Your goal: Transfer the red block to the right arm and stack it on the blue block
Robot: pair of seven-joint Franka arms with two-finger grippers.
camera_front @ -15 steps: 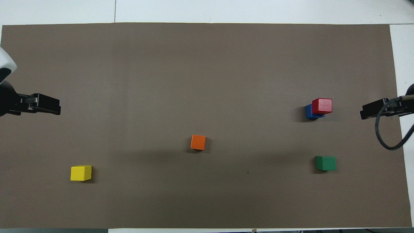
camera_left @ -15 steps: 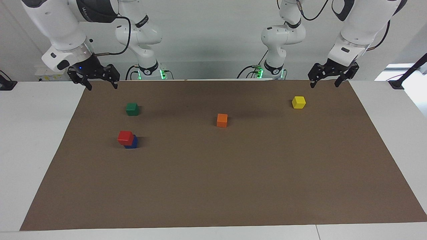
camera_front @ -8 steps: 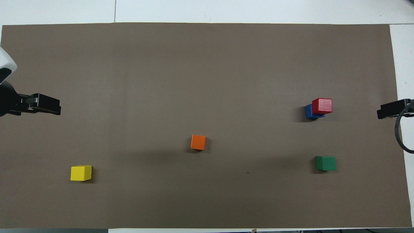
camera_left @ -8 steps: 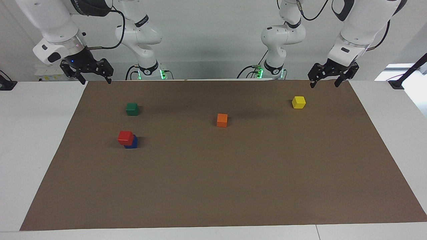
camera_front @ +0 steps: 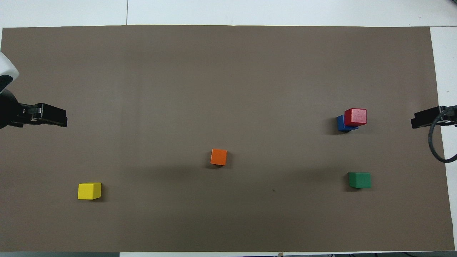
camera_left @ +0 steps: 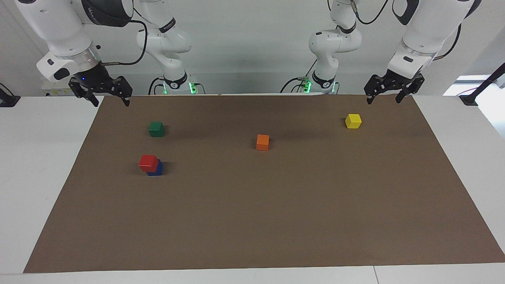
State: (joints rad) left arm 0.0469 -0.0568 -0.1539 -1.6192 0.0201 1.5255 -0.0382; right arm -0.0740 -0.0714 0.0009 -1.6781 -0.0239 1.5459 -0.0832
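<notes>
The red block (camera_left: 148, 162) (camera_front: 355, 116) sits on top of the blue block (camera_left: 156, 169) (camera_front: 342, 124), offset so that part of the blue block shows. The stack stands on the brown mat toward the right arm's end of the table. My right gripper (camera_left: 111, 100) (camera_front: 426, 118) is open and empty, raised over the mat's edge at the right arm's end, well apart from the stack. My left gripper (camera_left: 383, 97) (camera_front: 50, 119) is open and empty, raised over the mat's edge at the left arm's end, where that arm waits.
A green block (camera_left: 156, 129) (camera_front: 359, 180) lies nearer to the robots than the stack. An orange block (camera_left: 262, 142) (camera_front: 218, 157) lies mid-mat. A yellow block (camera_left: 353, 121) (camera_front: 89, 191) lies toward the left arm's end. The brown mat (camera_left: 276, 221) covers most of the white table.
My right gripper has drawn back from over the mat toward its edge at the right arm's end. The blocks and the left arm have not moved.
</notes>
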